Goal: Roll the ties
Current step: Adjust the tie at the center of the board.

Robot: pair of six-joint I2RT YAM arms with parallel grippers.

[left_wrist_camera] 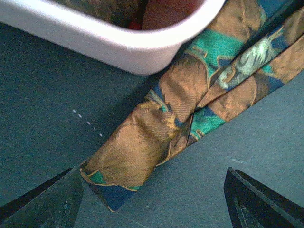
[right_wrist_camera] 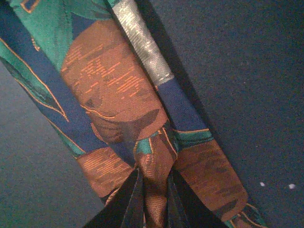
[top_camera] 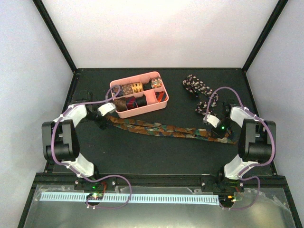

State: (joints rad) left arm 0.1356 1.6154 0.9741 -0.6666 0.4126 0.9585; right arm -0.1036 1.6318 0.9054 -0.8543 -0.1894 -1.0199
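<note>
A long orange-brown-blue-green tie [top_camera: 156,128] lies stretched across the dark mat from left to right. My left gripper [top_camera: 102,116] is open over the tie's left end [left_wrist_camera: 137,156]; its black fingers [left_wrist_camera: 42,204] stand wide apart, with the tie's folded tip by the left one. My right gripper [top_camera: 219,129] is shut on a pinched fold of the same tie [right_wrist_camera: 154,180] at its right end. A second dark speckled tie [top_camera: 199,92] lies crumpled at the back right. Several rolled ties sit in the pink tray [top_camera: 159,104].
The pink divided tray's white-looking rim [left_wrist_camera: 118,45] is just beyond the left gripper. Black frame posts stand at the back corners. A pale blue toothed strip [top_camera: 128,197] lies along the near edge in front of the arm bases.
</note>
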